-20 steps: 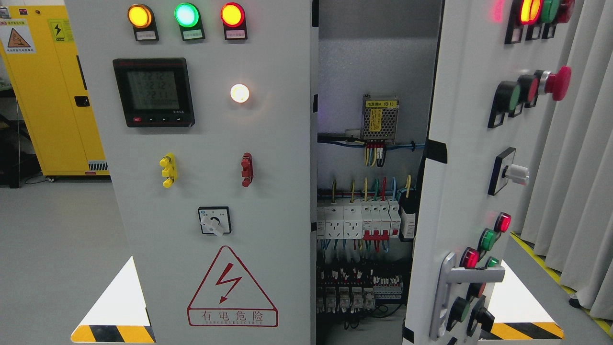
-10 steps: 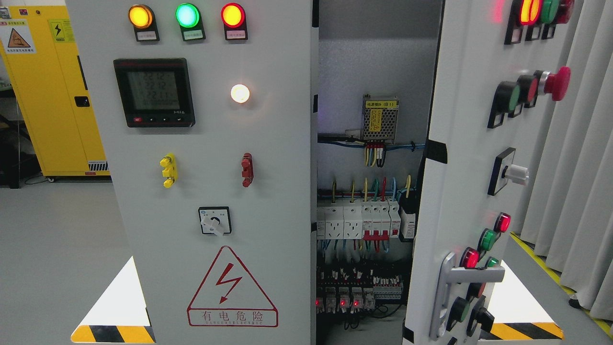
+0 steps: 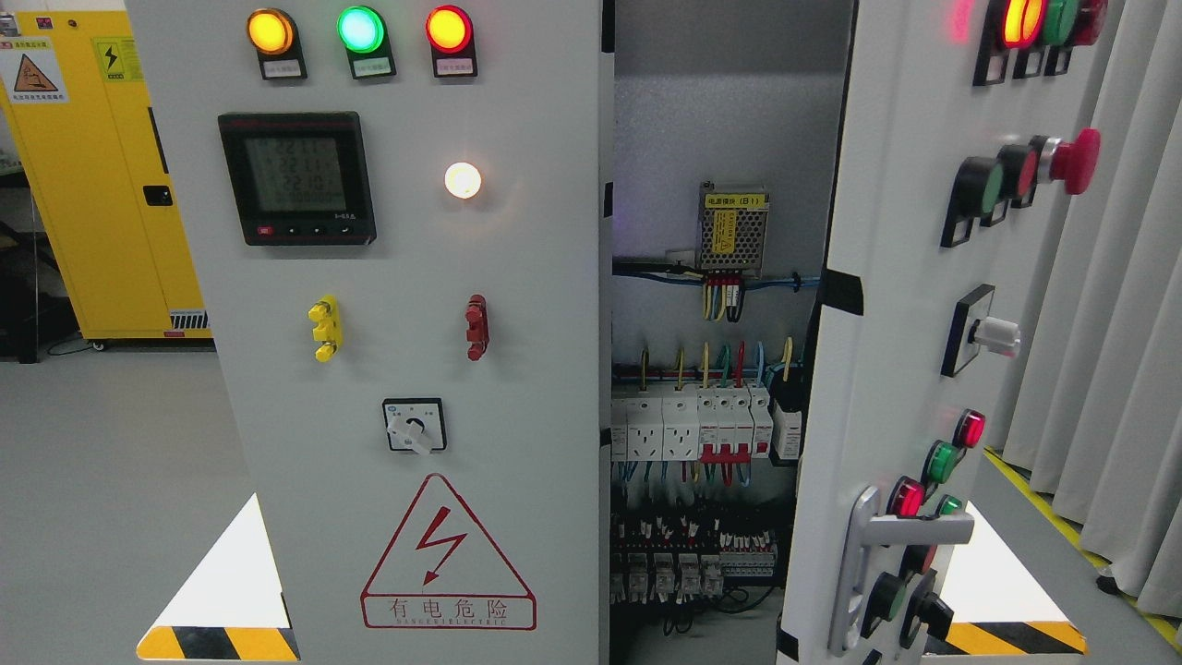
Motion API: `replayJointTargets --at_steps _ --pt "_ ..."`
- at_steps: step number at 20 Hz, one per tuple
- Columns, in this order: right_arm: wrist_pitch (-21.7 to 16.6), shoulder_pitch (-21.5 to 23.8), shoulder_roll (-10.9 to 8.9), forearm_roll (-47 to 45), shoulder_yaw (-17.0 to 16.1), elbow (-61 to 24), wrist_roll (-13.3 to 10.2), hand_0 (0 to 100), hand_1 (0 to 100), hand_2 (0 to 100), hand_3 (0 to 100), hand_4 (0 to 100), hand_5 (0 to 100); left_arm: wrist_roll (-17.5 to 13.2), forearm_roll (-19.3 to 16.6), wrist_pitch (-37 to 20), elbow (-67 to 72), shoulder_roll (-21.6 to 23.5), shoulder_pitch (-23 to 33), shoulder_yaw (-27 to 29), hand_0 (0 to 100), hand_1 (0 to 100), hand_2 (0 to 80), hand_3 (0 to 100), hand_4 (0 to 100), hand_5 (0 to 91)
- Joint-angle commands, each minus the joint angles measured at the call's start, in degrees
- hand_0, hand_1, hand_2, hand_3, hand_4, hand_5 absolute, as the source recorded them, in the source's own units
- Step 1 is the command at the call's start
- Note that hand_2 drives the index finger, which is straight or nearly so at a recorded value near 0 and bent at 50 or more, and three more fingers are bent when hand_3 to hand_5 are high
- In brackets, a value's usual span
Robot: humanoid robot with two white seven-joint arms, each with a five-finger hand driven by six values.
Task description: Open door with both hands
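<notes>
Head view of a grey electrical control cabinet with two doors; neither robot hand nor its fingers appear, so their state cannot be told.

The left door [image 3: 406,369] fills the picture from 9 o'clock to the centre and faces the camera squarely. At its 12 o'clock edge sit three lit indicator lamps: amber [image 3: 270,30], green [image 3: 359,29] and red [image 3: 448,29]. Below them is a black digital meter [image 3: 296,178] with a lit white lamp [image 3: 462,180] at its 3 o'clock. Lower down are a yellow terminal [image 3: 324,328] and a red terminal [image 3: 476,326], then a rotary selector switch [image 3: 413,425], and at 6 o'clock a red-outlined lightning warning triangle [image 3: 447,554].

The right door [image 3: 886,351], at 3 o'clock, stands swung outward, seen at a steep angle. It carries a red mushroom push-button [image 3: 1071,159], a white knob switch [image 3: 993,334], several red and green buttons, and a silver door handle [image 3: 900,545] toward 5 o'clock.

Between the doors the cabinet interior [image 3: 720,111] is exposed: a perforated power supply module [image 3: 733,226] with coloured wires beneath, a row of white circuit breakers [image 3: 693,425], and dark terminal blocks [image 3: 683,563] at 6 o'clock.

A yellow storage cabinet [image 3: 102,185] stands at 10 o'clock; grey curtains [image 3: 1108,323] hang at the far right.
</notes>
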Motion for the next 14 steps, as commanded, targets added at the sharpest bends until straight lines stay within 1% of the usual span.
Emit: replayJointTargets --at_steps 1,2,3,5,6,7,9,14 --pt "0.02 1.76 0.61 -1.58 5.22 -1.44 -0.03 0 50 4 0 0 0 -3.87 7.67 2.34 -15.20 4.91 -14.93 -3.66 12 56 0.0 0 0 0.0" --pt "0.02 1.76 0.61 -1.50 5.31 -1.44 -0.03 0 50 4 0 0 0 -4.49 8.46 2.60 -15.38 4.91 -17.22 -4.63 12 56 0.0 0 0 0.0" --pt "0.02 1.76 0.61 -1.58 5.31 -1.44 -0.03 0 50 4 0 0 0 -4.50 9.86 3.47 -15.47 4.82 -19.68 -5.43 12 56 0.0 0 0 0.0" --pt "0.02 1.76 0.70 -1.58 5.39 -1.44 -0.03 0 50 4 0 0 0 -4.50 13.37 7.24 -15.56 3.77 -23.46 -5.87 12 56 0.0 0 0 0.0" --pt "0.02 1.76 0.61 -1.58 5.31 -1.44 -0.03 0 50 4 0 0 0 -4.41 15.22 9.69 -15.47 1.85 -25.22 -5.87 12 56 0.0 0 0 0.0" --pt "0.02 1.67 0.61 -1.58 5.31 -1.35 -0.03 0 50 4 0 0 0 -4.41 16.02 11.63 -15.38 -0.08 -26.54 -5.87 12 56 0.0 0 0 0.0" --pt "0.02 1.67 0.61 -1.58 5.31 -1.35 -0.03 0 50 4 0 0 0 -4.24 16.11 15.59 -14.94 -4.04 -30.75 -5.87 12 56 0.0 0 0 0.0" --pt "0.02 1.67 0.61 -1.58 5.31 -1.35 -0.03 0 50 4 0 0 0 -4.24 16.11 20.52 -10.56 -9.41 -41.82 -5.87 12 56 0.0 0 0 0.0"
